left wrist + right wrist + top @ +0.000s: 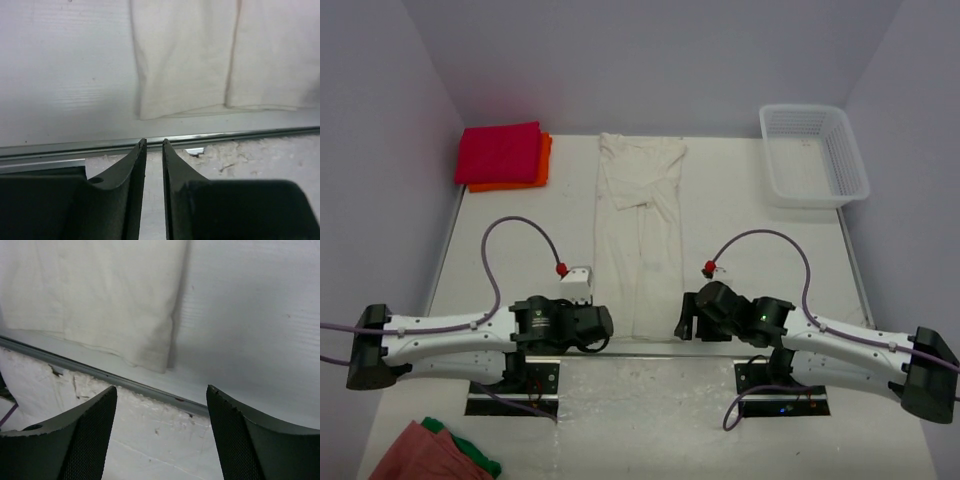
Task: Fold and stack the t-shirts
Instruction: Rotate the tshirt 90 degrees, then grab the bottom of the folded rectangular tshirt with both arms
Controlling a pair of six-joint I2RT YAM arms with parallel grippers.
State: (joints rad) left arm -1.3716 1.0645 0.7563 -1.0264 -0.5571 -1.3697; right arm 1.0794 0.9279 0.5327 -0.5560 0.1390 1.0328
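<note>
Left gripper (152,145), barely ajar, and right gripper (162,390), wide open, flank the cream t-shirt (640,230) at its hem, both empty; pinching its corners probably comes next.

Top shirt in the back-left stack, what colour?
The top shirt is magenta-red, over an orange shirt; best in the top external view.

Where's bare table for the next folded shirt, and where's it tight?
Free: the table left of the cream shirt, nearer than the magenta-orange stack; and right of it, nearer than the mesh basket. Crowded: the near edge, where both jaws flank its hem.
</note>
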